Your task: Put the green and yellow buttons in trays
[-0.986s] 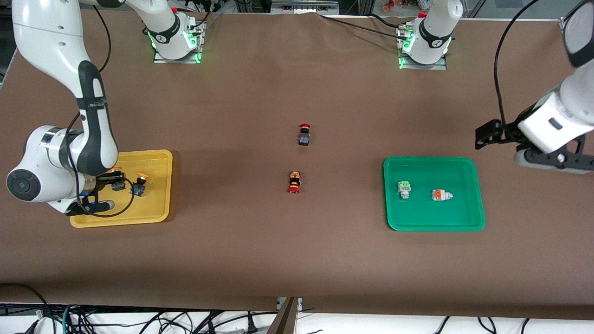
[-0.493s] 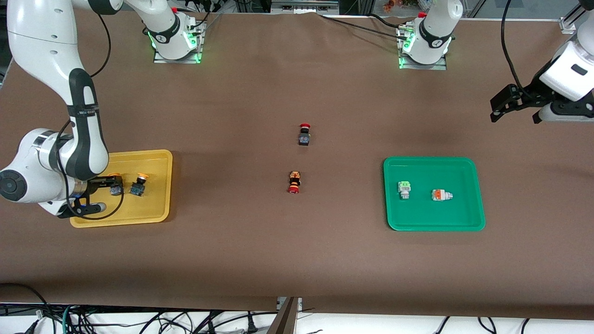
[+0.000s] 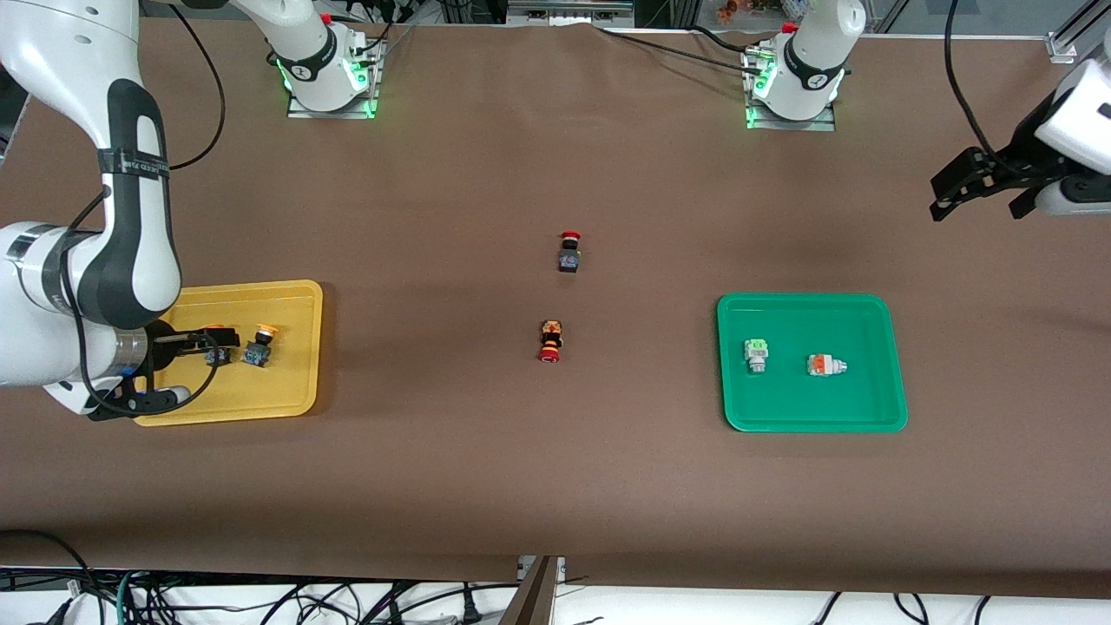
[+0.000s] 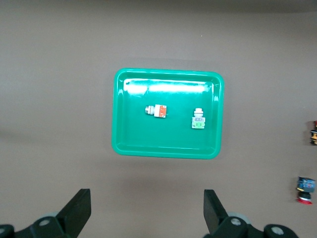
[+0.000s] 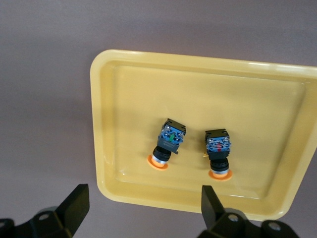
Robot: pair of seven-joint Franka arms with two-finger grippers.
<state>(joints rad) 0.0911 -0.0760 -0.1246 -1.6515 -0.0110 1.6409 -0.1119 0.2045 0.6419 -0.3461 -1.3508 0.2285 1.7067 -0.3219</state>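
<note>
The yellow tray (image 3: 299,295) holds two black buttons with yellow-orange caps (image 3: 258,347) (image 3: 215,349); they also show in the right wrist view (image 5: 168,144) (image 5: 218,148), inside the tray (image 5: 198,57). My right gripper (image 3: 178,369) (image 5: 143,203) is open and empty, above the tray's edge at the right arm's end of the table. The green tray (image 3: 807,300) (image 4: 168,74) holds a whitish button with a green block (image 3: 756,354) (image 4: 198,119) and one with an orange block (image 3: 825,365) (image 4: 157,110). My left gripper (image 3: 985,195) (image 4: 146,206) is open and empty, raised over bare table.
Two dark switches with red mushroom caps lie mid-table, one (image 3: 568,252) farther from the front camera than the other (image 3: 550,340). They show at the edge of the left wrist view (image 4: 305,186) (image 4: 313,133). The arm bases (image 3: 330,78) (image 3: 794,82) stand along the table's edge.
My left gripper has risen and drawn away from the green tray toward its end of the table. My right gripper has risen and opened wide, staying over the yellow tray's edge.
</note>
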